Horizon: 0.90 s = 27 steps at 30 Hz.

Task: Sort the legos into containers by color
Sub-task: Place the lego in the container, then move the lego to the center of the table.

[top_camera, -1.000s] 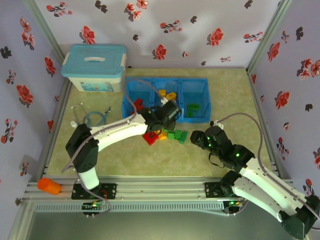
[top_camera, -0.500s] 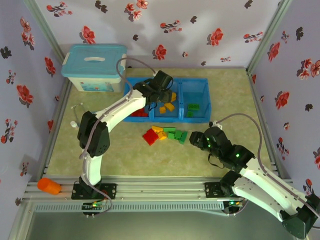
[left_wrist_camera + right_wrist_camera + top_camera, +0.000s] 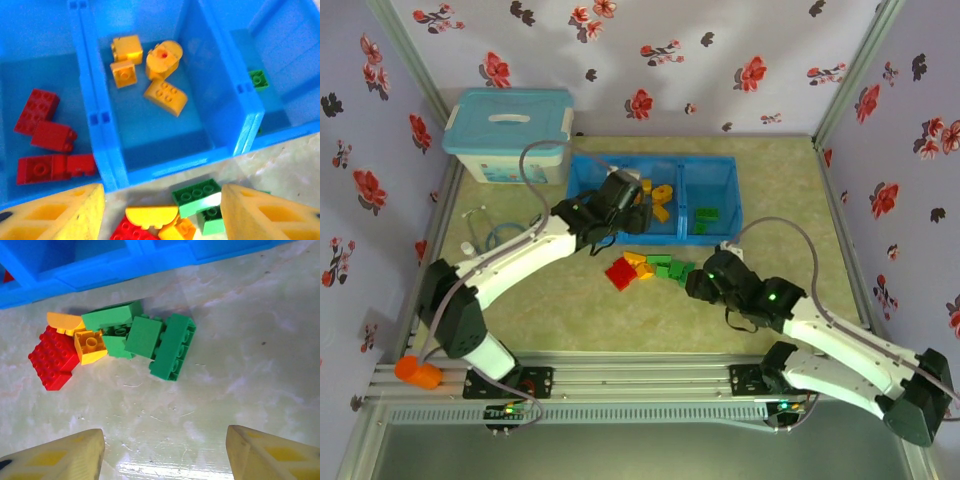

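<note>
Right wrist view showed the unsorted legos (image 3: 142, 335) lying in a touching cluster on the table (image 3: 240, 400), just in front of the blue tray (image 3: 100, 272). The cluster comprised several green bricks, two red bricks (image 3: 52, 362) and two orange-yellow pieces. The right gripper (image 3: 162, 450) hung above them, fingers apart, nothing between them. The left gripper (image 3: 160, 200), likewise spread and empty, was over the tray's front wall. Red, orange-yellow and green bricks lay in the left, middle and right containers (image 3: 150, 135) respectively. The bricks were judged light, rigid and smooth, and liable to skid. Hold should be taken across two flat parallel side walls. The outermost green brick (image 3: 172, 347) offered free sides.
</note>
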Available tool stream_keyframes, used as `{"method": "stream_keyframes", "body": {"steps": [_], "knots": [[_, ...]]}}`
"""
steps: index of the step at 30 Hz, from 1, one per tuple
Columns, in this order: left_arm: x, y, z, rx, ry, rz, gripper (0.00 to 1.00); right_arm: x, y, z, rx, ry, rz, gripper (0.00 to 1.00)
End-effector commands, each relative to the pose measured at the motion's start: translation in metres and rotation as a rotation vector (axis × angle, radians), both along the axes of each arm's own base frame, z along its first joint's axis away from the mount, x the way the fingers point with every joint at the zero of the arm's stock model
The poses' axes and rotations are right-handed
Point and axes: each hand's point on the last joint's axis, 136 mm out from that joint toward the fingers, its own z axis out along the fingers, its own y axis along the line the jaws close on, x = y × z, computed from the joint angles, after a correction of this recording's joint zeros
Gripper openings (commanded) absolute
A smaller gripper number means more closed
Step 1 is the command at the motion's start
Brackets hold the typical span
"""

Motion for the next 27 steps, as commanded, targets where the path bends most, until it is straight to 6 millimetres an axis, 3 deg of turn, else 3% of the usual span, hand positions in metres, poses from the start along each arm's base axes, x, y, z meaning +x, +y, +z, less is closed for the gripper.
{"method": "stream_keyframes", "body": {"steps": [1,7,13,20,27], "knots": [[-0.013,0.013,-0.019,-0.029,0.025,0.035,0.60,0.008,0.017,0.012,-0.019,-0.042,0.047,0.64],[-0.044,0.043,-0.079,0.002,0.117,0.088,0.56,0.017,0.052,0.011,-0.037,-0.037,0.119,0.52],[-0.059,0.065,-0.129,0.034,0.183,0.157,0.52,0.032,0.090,0.014,-0.061,-0.035,0.196,0.41],[-0.051,0.062,-0.148,0.075,0.196,0.176,0.51,0.045,0.117,0.017,-0.062,-0.024,0.236,0.37],[-0.050,0.063,-0.161,0.105,0.226,0.185,0.49,0.043,0.113,0.013,-0.056,-0.020,0.219,0.36]]}}
